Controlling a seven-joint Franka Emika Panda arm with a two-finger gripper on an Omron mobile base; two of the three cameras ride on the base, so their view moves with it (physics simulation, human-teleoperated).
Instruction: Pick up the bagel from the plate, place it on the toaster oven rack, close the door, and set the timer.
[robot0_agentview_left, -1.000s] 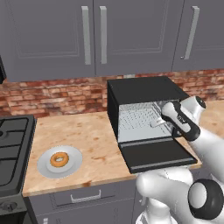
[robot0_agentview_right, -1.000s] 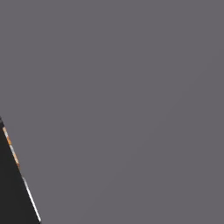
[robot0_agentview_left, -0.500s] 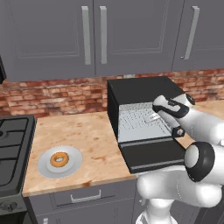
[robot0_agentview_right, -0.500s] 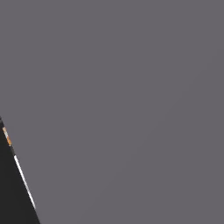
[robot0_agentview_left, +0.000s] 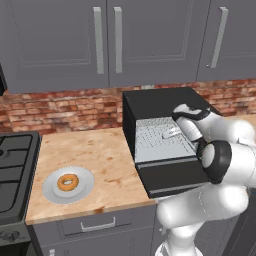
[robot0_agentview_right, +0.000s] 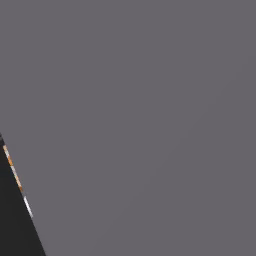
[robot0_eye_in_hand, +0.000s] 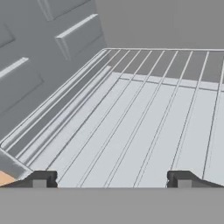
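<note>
bagel (robot0_agentview_left: 67, 182) on plate (robot0_agentview_left: 68, 184), counter left of toaster oven | rack (robot0_eye_in_hand: 144, 131) bare, wire grid inside cavity | door (robot0_agentview_left: 175, 175) dropped open | gripper (robot0_eye_in_hand: 111, 180) fingers spread wide, nothing between, at oven mouth over rack

The left base view looks forward and down from behind the arm, taking in the surface (robot0_agentview_left: 95, 150), the open toaster oven (robot0_agentview_left: 160, 107) and the grey cabinets (robot0_agentview_left: 105, 40) above. The right base view sits hard against a flat grey panel (robot0_agentview_right: 150, 110). The hand view looks closely along the jaws at the toaster oven rack (robot0_eye_in_hand: 144, 118), which the left base view (robot0_agentview_left: 157, 137) shares.
</note>
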